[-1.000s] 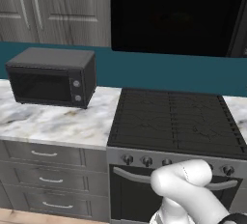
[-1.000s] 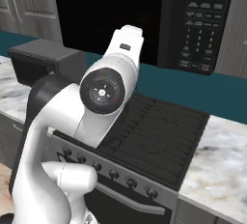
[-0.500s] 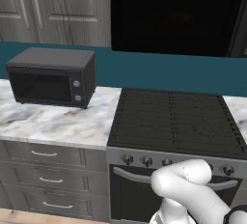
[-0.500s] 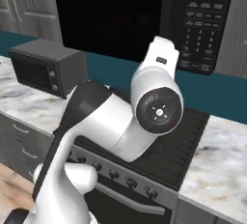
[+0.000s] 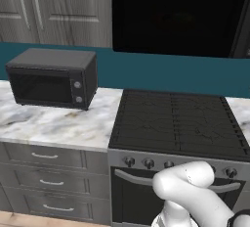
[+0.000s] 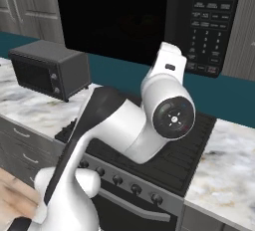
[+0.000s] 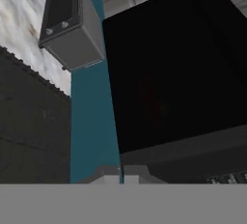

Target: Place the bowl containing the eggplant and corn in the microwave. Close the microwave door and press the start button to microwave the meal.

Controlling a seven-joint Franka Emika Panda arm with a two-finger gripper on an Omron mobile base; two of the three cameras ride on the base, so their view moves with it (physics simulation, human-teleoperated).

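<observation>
The white arm [image 6: 149, 120] rises in front of the stovetop [image 5: 178, 123], its hand lifted toward the microwave [image 6: 149, 21] — whether the tool is open or closed cannot be told. Beside the stovetop, on the marble worktop [image 5: 53, 123], sits a small grey oven [image 5: 51, 78]. Above the stovetop the microwave's dark door is shut, keypad [image 6: 206, 36] alongside — a faint reddish shape inside is unclear.

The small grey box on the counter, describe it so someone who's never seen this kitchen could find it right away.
Start at the black stovetop and look to the marble counter on its left. The small grey box stands there against the teal wall. Two round knobs on its front edge set it apart from the much larger black microwave mounted above the stove, which has a keypad instead.
</observation>
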